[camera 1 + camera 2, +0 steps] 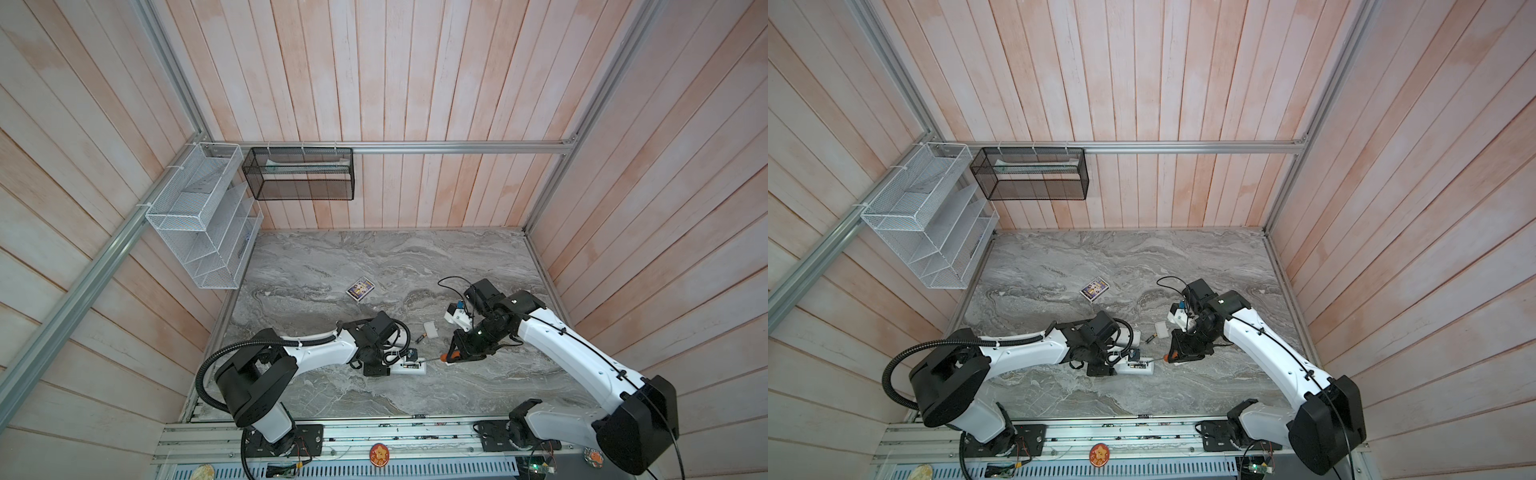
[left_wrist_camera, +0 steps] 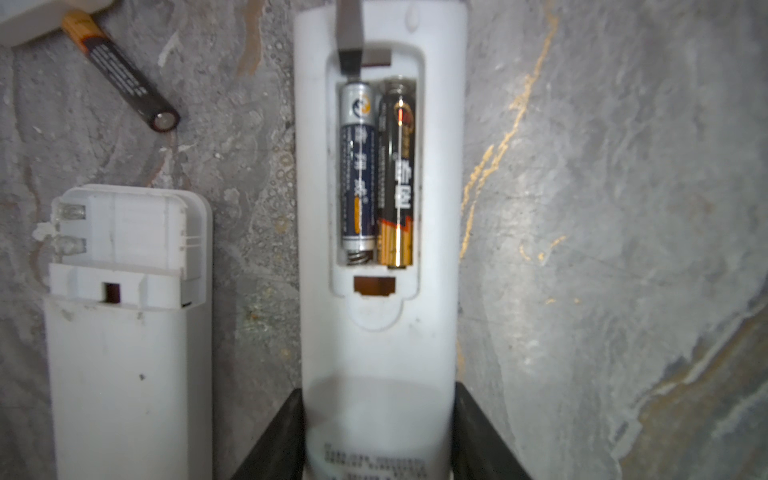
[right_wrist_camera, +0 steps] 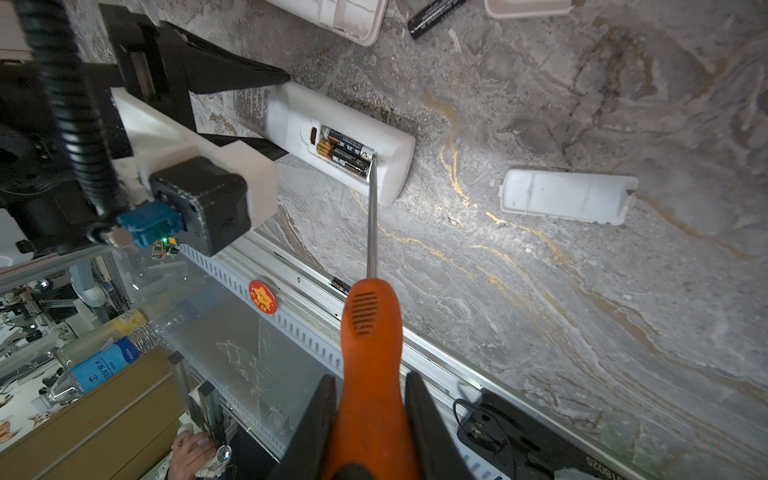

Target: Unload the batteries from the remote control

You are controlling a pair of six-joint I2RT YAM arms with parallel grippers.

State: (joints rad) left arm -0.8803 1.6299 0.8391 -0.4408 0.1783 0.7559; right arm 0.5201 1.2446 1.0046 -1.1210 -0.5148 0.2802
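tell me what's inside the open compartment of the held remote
A silver-blue battery beside a black-gold battery, with the screwdriver tip at one end. What lies beneath them is covered.

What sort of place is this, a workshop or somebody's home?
Likely a robot test booth, not a home: a left arm and right arm mounted on an aluminium rail, a marble-look table, and plank walls framed in metal.

Two remotes [image 2: 380, 353] [image 2: 124, 374], two loose cover plates [image 3: 569, 195] [image 3: 528, 5], one orange-handled screwdriver [image 3: 370, 332], one card box [image 1: 360, 289]. Four batteries [image 2: 357, 166]: two seated in a remote, one loose cell [image 2: 124, 75], one more cell [image 3: 340, 286] at the tabletop [image 3: 582, 291] edge. Two wire baskets [image 1: 195, 216] [image 1: 299, 174].
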